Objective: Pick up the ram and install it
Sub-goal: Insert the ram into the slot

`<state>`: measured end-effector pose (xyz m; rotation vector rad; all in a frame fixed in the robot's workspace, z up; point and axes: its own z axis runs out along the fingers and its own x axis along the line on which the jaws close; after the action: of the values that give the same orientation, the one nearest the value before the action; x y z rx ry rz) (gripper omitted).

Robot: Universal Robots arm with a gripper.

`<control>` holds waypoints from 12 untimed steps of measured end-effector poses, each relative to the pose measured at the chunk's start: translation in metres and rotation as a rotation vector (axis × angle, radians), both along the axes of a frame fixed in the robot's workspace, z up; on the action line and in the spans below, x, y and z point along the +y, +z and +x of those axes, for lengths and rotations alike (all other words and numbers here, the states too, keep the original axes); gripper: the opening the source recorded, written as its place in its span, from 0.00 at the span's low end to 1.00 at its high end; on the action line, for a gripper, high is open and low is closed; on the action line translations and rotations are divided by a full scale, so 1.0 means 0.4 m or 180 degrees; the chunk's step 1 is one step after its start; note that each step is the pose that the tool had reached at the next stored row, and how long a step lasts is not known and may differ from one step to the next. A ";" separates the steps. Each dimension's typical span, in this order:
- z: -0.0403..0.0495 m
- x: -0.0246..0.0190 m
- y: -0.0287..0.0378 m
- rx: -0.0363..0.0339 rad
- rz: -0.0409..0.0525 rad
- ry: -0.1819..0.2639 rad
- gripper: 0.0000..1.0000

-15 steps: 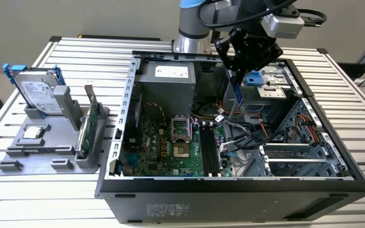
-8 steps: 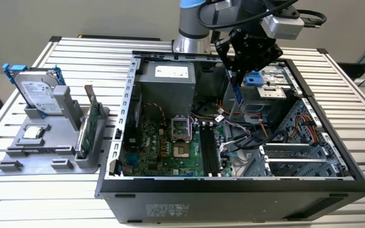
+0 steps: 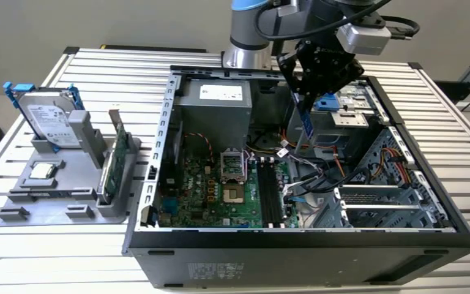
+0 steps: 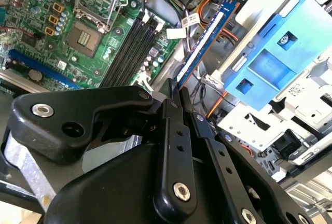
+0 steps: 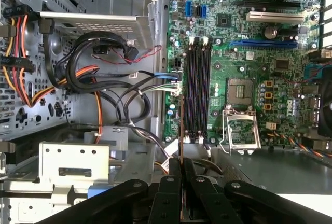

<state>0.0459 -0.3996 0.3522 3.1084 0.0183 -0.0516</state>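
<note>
My gripper (image 3: 305, 98) hangs over the back right part of the open computer case (image 3: 300, 236), shut on the ram (image 3: 308, 125). The ram is a thin blue stick pointing down from the fingers and held above the case floor. In the second wrist view the ram (image 4: 206, 38) runs out from the gripper (image 4: 175, 90) with its label side showing. In the first wrist view the ram (image 5: 181, 125) is edge-on ahead of the gripper (image 5: 180, 166), just beside the black memory slots (image 5: 197, 97). The slots (image 3: 269, 196) sit empty on the green motherboard (image 3: 210, 190).
Bundled cables (image 3: 317, 177) lie right of the slots. A blue drive bracket (image 4: 270, 63) and the power supply (image 3: 215, 101) stand near the gripper. At the exterior view's left, a grey fixture (image 3: 22, 211) holds a hard drive (image 3: 51, 122) and a green card (image 3: 117, 160).
</note>
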 end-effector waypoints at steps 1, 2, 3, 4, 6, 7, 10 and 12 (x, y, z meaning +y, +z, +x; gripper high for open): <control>0.003 0.000 -0.007 0.0000 0.0000 0.0000 0.00; 0.003 0.000 -0.007 0.0000 0.0000 0.0000 0.00; 0.003 0.000 -0.007 0.0000 0.0000 0.0000 0.00; 0.003 0.000 -0.008 0.0000 0.0000 0.0000 0.00; 0.003 0.000 -0.009 0.0000 0.0000 0.0000 0.00; 0.004 0.000 -0.010 0.0000 0.0000 0.0000 0.00; 0.004 0.000 -0.012 0.0000 0.0000 0.0000 0.00; 0.004 0.000 -0.015 0.0000 0.0000 0.0000 0.00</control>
<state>0.0474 -0.3995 0.3460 3.1085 0.0184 -0.0516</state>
